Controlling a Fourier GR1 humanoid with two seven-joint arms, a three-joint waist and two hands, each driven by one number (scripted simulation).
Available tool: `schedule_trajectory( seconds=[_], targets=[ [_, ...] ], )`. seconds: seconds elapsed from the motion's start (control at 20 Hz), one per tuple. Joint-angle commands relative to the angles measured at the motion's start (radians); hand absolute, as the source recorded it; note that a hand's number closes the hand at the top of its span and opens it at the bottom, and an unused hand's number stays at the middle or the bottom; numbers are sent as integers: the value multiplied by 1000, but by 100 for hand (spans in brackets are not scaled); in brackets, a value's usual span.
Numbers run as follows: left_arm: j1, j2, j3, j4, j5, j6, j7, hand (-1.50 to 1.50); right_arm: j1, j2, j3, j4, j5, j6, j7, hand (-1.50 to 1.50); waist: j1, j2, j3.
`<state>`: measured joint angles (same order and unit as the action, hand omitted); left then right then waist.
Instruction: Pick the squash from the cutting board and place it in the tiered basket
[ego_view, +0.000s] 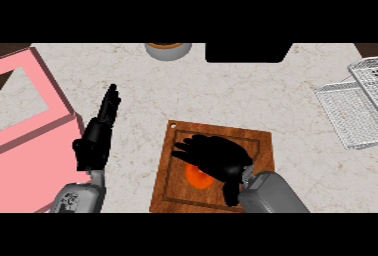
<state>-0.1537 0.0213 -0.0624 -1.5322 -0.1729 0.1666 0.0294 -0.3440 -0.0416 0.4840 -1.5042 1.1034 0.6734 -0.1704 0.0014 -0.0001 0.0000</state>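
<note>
My right hand (218, 157) is positioned over the wooden cutting board (171, 195), which lies on the near middle of the pale stone counter (221, 90). The fingers are spread and mostly straight, pointing to the far left, and the thumb trails back toward my grey right forearm (272, 196) at the near edge. They are not wrapped round anything that I can see. The squash (197, 179) is on the cutting board, showing as an orange patch directly under the near left side of my palm, and most of it is hidden by the hand. I cannot tell whether the palm touches it or sits just above it. My left hand (94, 145) is resting to the left of the board, apart from it, with its fingers straight and together and pointing away toward the far side. It holds nothing. The wire tiered basket (347, 110) stands at the right edge of the counter, well apart from the board and from both hands. A pink frame-like object (29, 170) takes up the left side, just beside my left hand. At the far edge sit a grey bowl (168, 50) with a brownish inside and, to its right, a flat black object (247, 52) that I cannot identify.
</note>
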Motion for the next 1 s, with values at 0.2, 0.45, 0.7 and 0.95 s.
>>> schedule_trajectory(
  seconds=[0.2, 0.45, 0.7, 0.95],
  targets=[
    [52, -21, -32, -43, -31, 23, -2, 0, 18, -2, 30, -13, 54, -180, -33, 150, 0, 0, 0],
    [-9, 25, 36, -7, 15, -10, 14, 0, 82, -167, -37, -18, 130, -214, 9, 150, -25, -3, 0],
    [68, 21, 43, -54, 13, 14, 9, 0, 238, -396, -270, 36, 194, -254, 163, 150, -79, -13, -1],
    [-14, 31, 51, -9, 16, -3, 28, 0, 409, -508, -433, -104, 126, -338, 130, 150, -59, -6, 0]
  ],
)
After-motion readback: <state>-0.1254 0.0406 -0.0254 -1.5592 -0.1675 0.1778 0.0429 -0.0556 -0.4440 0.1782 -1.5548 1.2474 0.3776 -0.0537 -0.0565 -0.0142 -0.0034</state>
